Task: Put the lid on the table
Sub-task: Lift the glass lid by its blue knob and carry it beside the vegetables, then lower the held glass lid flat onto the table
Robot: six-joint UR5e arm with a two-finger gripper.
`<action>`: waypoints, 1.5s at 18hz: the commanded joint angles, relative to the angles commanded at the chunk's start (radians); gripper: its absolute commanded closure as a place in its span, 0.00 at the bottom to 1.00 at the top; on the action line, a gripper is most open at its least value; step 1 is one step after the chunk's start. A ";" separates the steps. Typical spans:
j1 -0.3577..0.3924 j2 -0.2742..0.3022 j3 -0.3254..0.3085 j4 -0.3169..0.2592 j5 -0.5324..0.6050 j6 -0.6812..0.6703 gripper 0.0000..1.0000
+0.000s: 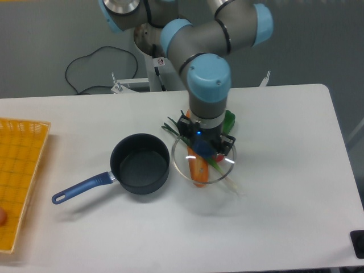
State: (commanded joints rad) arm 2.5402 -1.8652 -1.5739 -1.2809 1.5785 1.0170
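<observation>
Gripping the lid [203, 161] by its blue knob, the claw [203, 151] hangs above the table [284, 187]

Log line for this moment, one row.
phase: carrying lid | gripper: shut on lid knob | lid: off saucepan, above carrot | table: lid not yet set down

Left of the claw sits a dark saucepan [140, 172], its blue handle [81, 188] pointing away to the lower left. Far left lies a yellow basket [20, 170]. An orange carrot [198, 169] lies right below the claw, a green pepper [229, 120] just behind it.
</observation>
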 joint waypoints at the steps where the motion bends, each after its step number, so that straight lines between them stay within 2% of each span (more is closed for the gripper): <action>1: 0.002 -0.008 0.006 0.002 0.000 0.000 0.44; 5: 0.014 -0.048 0.032 0.006 0.002 0.008 0.44; 8: 0.026 -0.078 0.045 0.037 0.002 0.054 0.44; 11: 0.074 -0.098 0.046 0.069 0.000 0.126 0.44; 15: 0.127 -0.129 0.060 0.075 -0.002 0.218 0.44; 21: 0.163 -0.184 0.097 0.104 -0.002 0.249 0.44; 27: 0.192 -0.218 0.097 0.147 -0.005 0.292 0.44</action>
State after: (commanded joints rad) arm 2.7319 -2.0831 -1.4772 -1.1337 1.5739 1.3085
